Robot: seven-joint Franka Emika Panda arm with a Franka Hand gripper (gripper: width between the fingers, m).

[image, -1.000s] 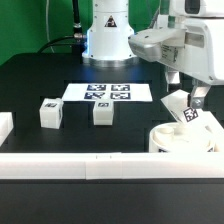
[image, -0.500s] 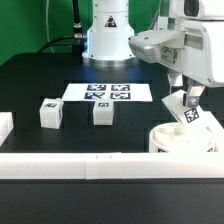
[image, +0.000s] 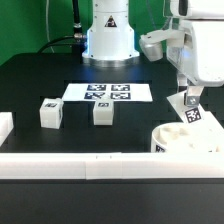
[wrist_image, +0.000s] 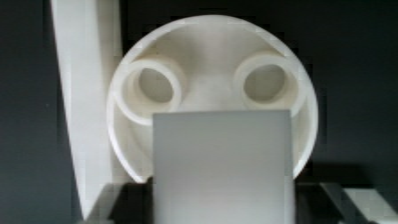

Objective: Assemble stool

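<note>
The round white seat (image: 185,142) lies at the exterior view's right, against the front rail. My gripper (image: 189,104) is shut on a white tagged leg (image: 189,112) and holds it tilted with its lower end resting in the seat. In the wrist view the held leg (wrist_image: 221,165) fills the foreground between my fingers, with the seat (wrist_image: 214,60) and two of its round holes beyond it. Two other legs (image: 49,113) (image: 102,112) stand on the black table at the exterior view's left and middle.
The marker board (image: 107,92) lies flat behind the two loose legs. A long white rail (image: 80,164) runs along the front, and shows beside the seat in the wrist view (wrist_image: 77,100). A white block (image: 4,126) sits at the left edge. The robot base (image: 108,35) stands at the back.
My gripper has moved slightly to the exterior view's right with the leg, its lower end staying in the seat. The seat has shifted slightly right; the loose legs have not moved.
</note>
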